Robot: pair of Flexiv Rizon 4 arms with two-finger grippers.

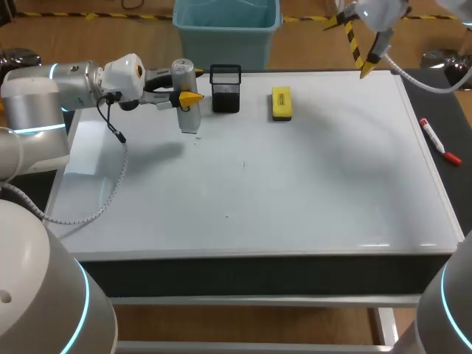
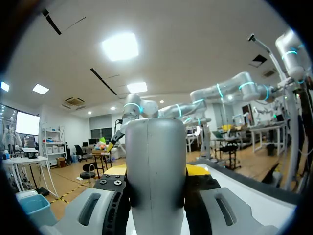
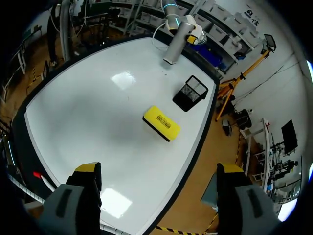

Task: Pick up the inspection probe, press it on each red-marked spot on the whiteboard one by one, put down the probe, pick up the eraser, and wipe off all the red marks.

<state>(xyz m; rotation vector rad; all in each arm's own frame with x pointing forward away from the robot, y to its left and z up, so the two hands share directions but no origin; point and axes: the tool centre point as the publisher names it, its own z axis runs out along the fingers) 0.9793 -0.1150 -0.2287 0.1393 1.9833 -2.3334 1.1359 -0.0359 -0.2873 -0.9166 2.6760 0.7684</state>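
Observation:
The inspection probe, a silver cylinder, is upright above the back left of the whiteboard. My left gripper comes in from the side and is shut on it. In the left wrist view the probe fills the gap between the fingers. Its lower end is above the board's surface. The yellow eraser lies at the back middle, also seen below my right gripper as the eraser. The right gripper hangs open high over the back right corner. No red marks show on the board.
A black mesh holder stands between the probe and the eraser, close to the probe. A red marker lies on the table's right rim beside the board. The board's middle and front are bare white with a few tiny dark specks.

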